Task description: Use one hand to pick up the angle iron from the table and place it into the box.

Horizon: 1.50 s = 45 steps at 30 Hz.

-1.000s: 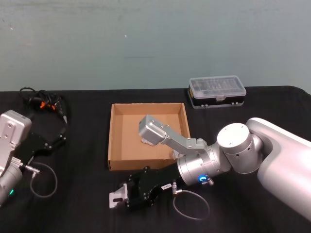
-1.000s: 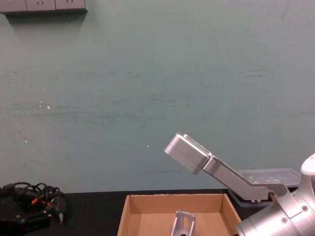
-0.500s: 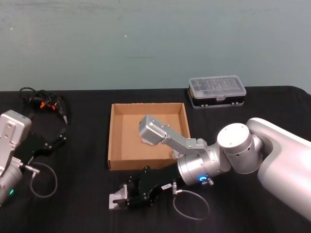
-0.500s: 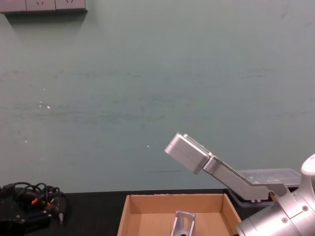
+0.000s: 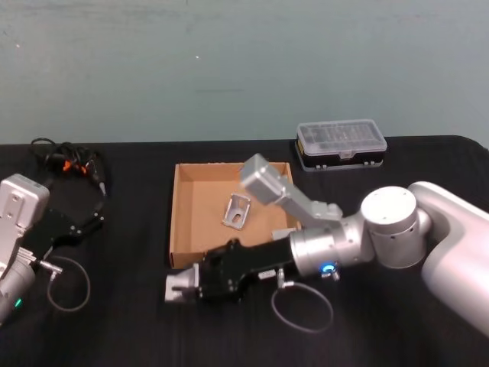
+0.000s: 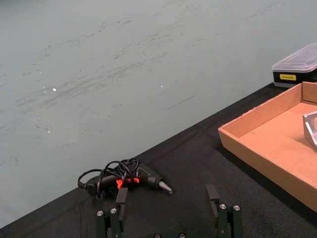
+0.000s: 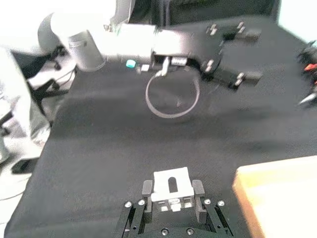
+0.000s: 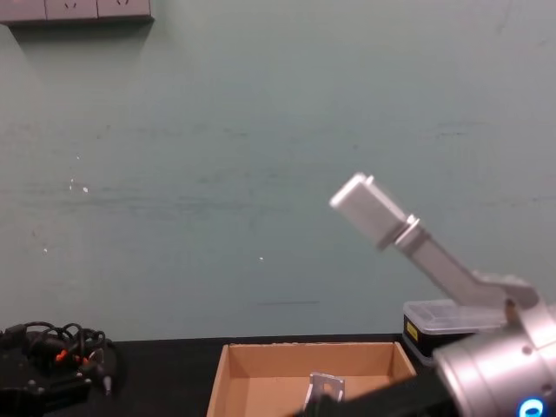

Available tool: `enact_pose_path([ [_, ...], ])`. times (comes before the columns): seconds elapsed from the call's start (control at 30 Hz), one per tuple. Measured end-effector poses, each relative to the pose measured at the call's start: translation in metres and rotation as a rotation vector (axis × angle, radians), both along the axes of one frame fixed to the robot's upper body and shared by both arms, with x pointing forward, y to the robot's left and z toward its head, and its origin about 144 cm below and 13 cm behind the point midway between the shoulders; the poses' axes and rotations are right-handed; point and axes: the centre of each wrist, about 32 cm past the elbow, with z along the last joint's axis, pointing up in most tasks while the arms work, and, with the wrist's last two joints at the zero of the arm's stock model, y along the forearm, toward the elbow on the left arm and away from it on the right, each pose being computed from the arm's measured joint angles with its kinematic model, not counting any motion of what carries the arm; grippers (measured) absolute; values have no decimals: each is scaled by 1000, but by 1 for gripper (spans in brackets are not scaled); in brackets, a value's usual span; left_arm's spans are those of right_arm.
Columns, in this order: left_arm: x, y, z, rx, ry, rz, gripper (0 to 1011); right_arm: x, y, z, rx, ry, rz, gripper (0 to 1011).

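At the left edge of the head view the left pincer (image 5: pixel 65 228) hangs above the black table (image 5: pixel 122 321), parked as it was a second ago; in the left wrist view its fingers (image 6: pixel 225 218) stand well apart with nothing between them, and a dark corded tool (image 5: pixel 72 164) lies in the upper left of the table. Moving right, the change is plain: the right pincer (image 5: pixel 179 284) has swung leftward and up the frame since the earlier head view, and now sits in the lower middle, just in front of the box's near left corner. It is clamped on an angle iron (image 5: pixel 174 285) — the right wrist view shows the pale slotted bracket (image 7: pixel 171 184) pinched between the two fingers, above the table. The box (image 5: pixel 178 200) sits at the frame's centre, and a second bracket (image 5: pixel 238 210), which the arm's elbow covered before, now lies in the open on its tan floor. In the chest view this piece (image 8: pixel 323 386) is cut off at the bottom edge and partly hidden by the dark wrist. The held bracket is clear of the table. At upper right, behind the box, stands a black case with a clear lid (image 5: pixel 341 143) — unmoved.
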Motion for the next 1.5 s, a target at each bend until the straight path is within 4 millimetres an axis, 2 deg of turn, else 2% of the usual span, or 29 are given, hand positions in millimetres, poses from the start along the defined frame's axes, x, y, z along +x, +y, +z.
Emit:
enact_pose_path([
  [0.53,0,0,0,0,0,0,1000,23,-27,37,66,-71,-176,481],
  [0.97,0,0,0,0,0,0,1000,46,-15,48,2,-36,-270,481],
  [1.5,0,0,0,0,0,0,1000,56,-4,42,-57,-18,-299,481],
])
